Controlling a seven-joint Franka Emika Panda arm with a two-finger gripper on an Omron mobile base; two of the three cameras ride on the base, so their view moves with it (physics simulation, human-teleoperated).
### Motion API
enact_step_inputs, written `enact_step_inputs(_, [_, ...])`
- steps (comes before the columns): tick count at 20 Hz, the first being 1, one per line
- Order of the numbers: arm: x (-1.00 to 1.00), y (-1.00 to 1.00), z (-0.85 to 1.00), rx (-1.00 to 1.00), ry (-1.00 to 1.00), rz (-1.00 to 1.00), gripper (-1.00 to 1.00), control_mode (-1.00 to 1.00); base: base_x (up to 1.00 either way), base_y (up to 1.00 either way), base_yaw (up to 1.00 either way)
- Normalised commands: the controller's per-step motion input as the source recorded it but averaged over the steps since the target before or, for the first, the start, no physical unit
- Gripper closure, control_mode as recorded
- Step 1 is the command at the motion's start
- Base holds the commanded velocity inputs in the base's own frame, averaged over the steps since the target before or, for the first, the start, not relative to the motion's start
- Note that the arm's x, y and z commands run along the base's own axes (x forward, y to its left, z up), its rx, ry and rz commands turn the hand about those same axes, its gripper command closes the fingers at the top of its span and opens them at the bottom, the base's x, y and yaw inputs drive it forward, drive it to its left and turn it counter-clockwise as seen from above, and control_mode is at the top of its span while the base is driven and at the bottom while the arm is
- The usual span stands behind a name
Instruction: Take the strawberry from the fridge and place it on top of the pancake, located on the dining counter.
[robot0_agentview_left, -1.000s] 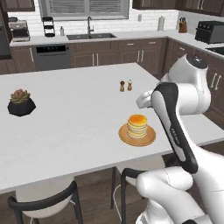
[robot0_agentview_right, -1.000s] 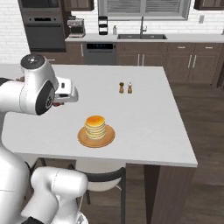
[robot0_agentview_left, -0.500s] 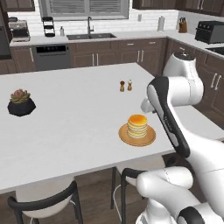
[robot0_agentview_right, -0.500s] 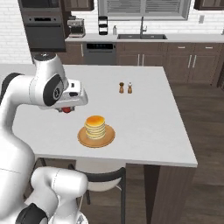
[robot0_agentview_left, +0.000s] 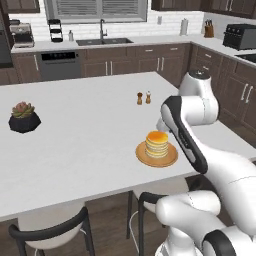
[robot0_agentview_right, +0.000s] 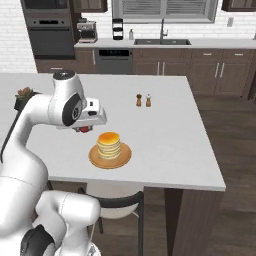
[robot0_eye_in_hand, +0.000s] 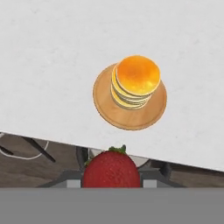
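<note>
Since a second ago my arm has crept a little closer to the plate, and my claw still hangs over the white top. It is clamped on the strawberry, which sits red and plump between my fingers with its green leaves up, at the bottom of the hand view; from the right base view I catch a dark-red bit of it under my wrist. The berry is in the air, not touching anything below.

Just ahead of it in the hand view lies the pancake, a short golden stack on its round orange-brown plate, standing near the front edge of the table. My claw is near the stack on its left in the right base view, not yet above it.

Farther back on the table stand two small shakers side by side. Well off to my left sits a potted succulent in a dark pot. A dark chair is tucked under the near edge.
</note>
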Motion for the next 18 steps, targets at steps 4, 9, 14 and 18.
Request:
enact_step_inputs(4, [0.54, -0.05, -0.28, 0.00, 0.11, 0.00, 1.00, -1.00, 0.00, 0.00, 0.00])
enact_step_inputs(9, [0.51, 0.00, -0.31, 0.00, 0.11, 0.00, 1.00, -1.00, 0.00, 0.00, 0.00])
enact_step_inputs(14, [0.43, -0.04, -0.27, 0.00, 0.09, 0.00, 1.00, -1.00, 0.00, 0.00, 0.00])
enact_step_inputs(18, [0.39, -0.07, -0.26, 0.00, 0.08, 0.00, 1.00, -1.00, 0.00, 0.00, 0.00])
